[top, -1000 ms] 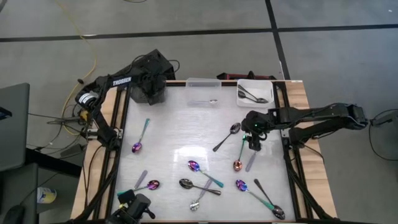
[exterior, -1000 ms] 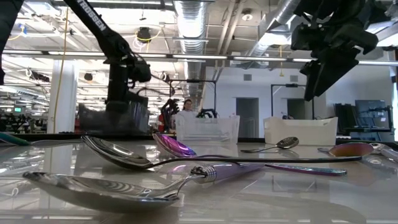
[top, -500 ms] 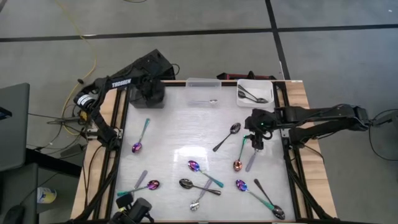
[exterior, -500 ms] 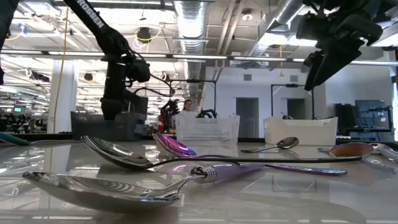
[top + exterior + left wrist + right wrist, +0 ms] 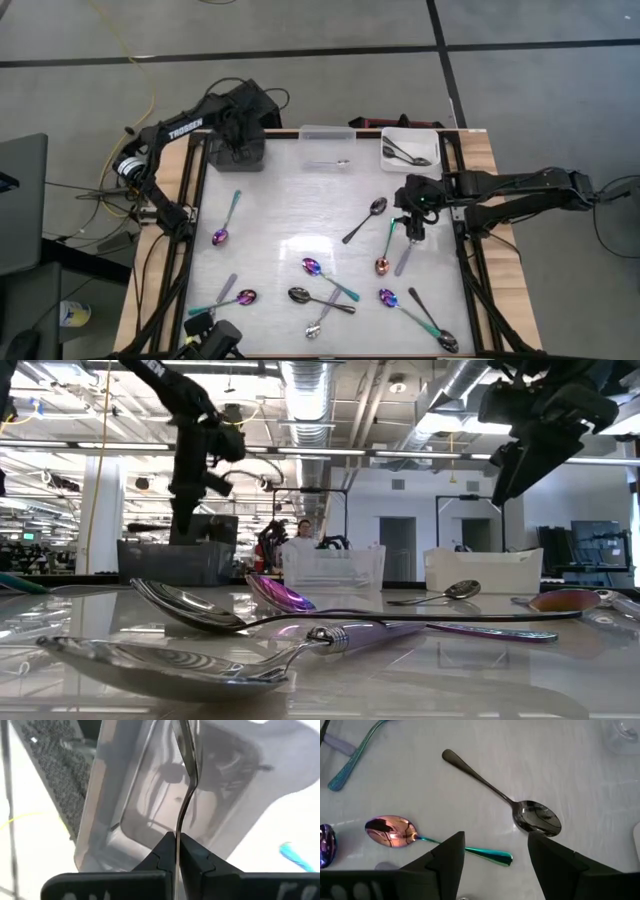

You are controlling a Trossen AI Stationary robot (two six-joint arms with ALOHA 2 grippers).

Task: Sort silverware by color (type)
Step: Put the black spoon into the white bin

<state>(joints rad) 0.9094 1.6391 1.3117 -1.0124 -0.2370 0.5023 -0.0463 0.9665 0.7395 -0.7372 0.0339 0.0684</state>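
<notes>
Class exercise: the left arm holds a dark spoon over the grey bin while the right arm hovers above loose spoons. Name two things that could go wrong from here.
1. The left pincer pinches the dark spoon only by its handle tip; it might swing and miss the grey bin.
2. The right pincer, open, hangs between the teal-handled spoon and the black spoon; descending, it could nudge both.

the left arm reaches to the table's far left corner, its left gripper pointing down with fingers pinched together; the right arm stretches in from the right edge, its right gripper spread wide, hovering above the surface
</notes>
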